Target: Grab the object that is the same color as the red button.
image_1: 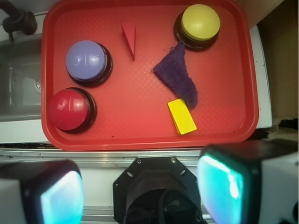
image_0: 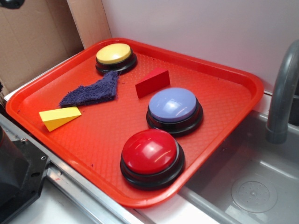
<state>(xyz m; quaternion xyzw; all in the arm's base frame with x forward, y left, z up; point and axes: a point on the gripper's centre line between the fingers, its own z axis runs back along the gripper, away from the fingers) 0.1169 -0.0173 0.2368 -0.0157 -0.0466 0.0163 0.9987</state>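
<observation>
The object, a small red wedge block (image_0: 153, 82) (image_1: 130, 38), lies flat on the red tray (image_0: 219, 126) (image_1: 140, 133) between the yellow and lavender buttons. The red button (image_0: 150, 156) (image_1: 70, 109), a glossy dome on a black base, sits at the tray's near corner. In the wrist view my gripper (image_1: 140, 193) hangs high above the robot base, outside the tray's near edge. Its teal-padded fingers (image_1: 222, 186) stand wide apart with nothing between them. The gripper only just shows in the top-left corner of the exterior view.
On the tray also sit a lavender button (image_0: 174, 109) (image_1: 87, 60), a yellow button (image_0: 115, 57) (image_1: 200, 24), a purple cloth (image_0: 93, 91) (image_1: 177, 74) and a yellow wedge (image_0: 58, 117) (image_1: 182, 116). A sink (image_0: 247, 186) with a grey faucet (image_0: 282, 93) lies beside the tray.
</observation>
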